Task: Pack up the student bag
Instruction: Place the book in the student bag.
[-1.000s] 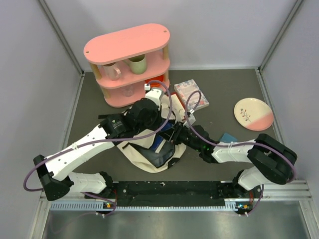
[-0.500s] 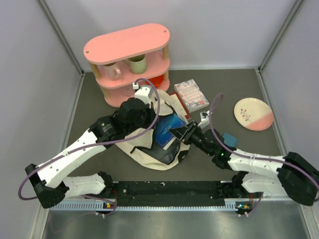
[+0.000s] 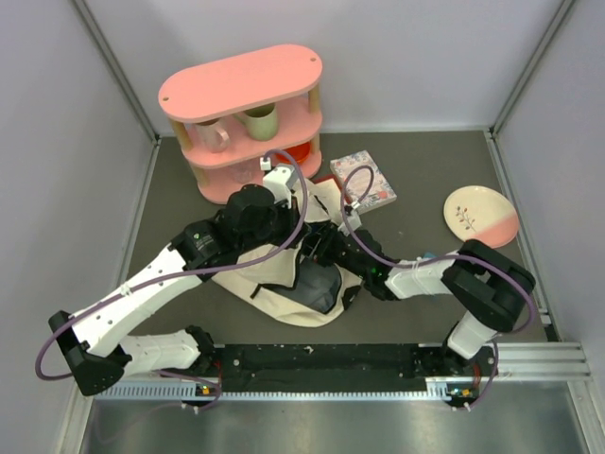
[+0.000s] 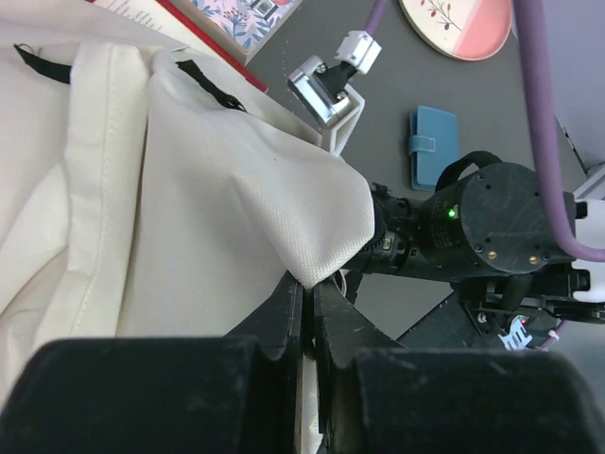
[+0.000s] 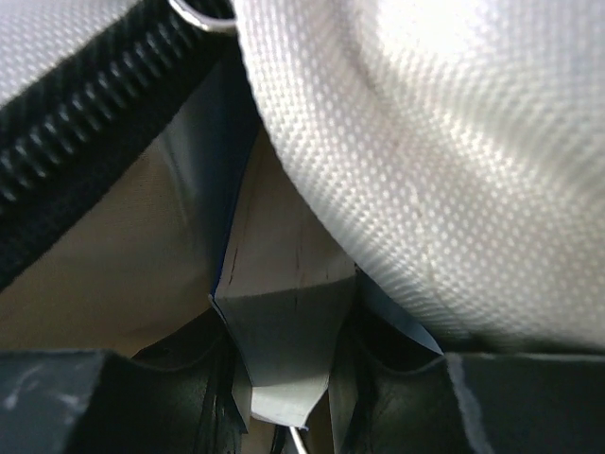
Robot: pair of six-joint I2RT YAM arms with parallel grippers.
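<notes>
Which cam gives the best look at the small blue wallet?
Left wrist: the blue wallet lies fully in view on the table, clasp strap visible. Top external shows at most a sliver beside the right arm. Right wrist shows none of it.

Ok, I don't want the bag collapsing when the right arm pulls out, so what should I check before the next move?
1. Left jaws shut on the student bag fabric edge: ok.
2. Bag mouth held open: ok.
3. Right jaws inside the bag, gripping the blue-white flat item: ok.
4. Item seated fully inside: cannot tell.
5. Zipper clear of the right jaws: ok.
6. Floral book and blue wallet packed: not ok, both outside the bag.
</notes>
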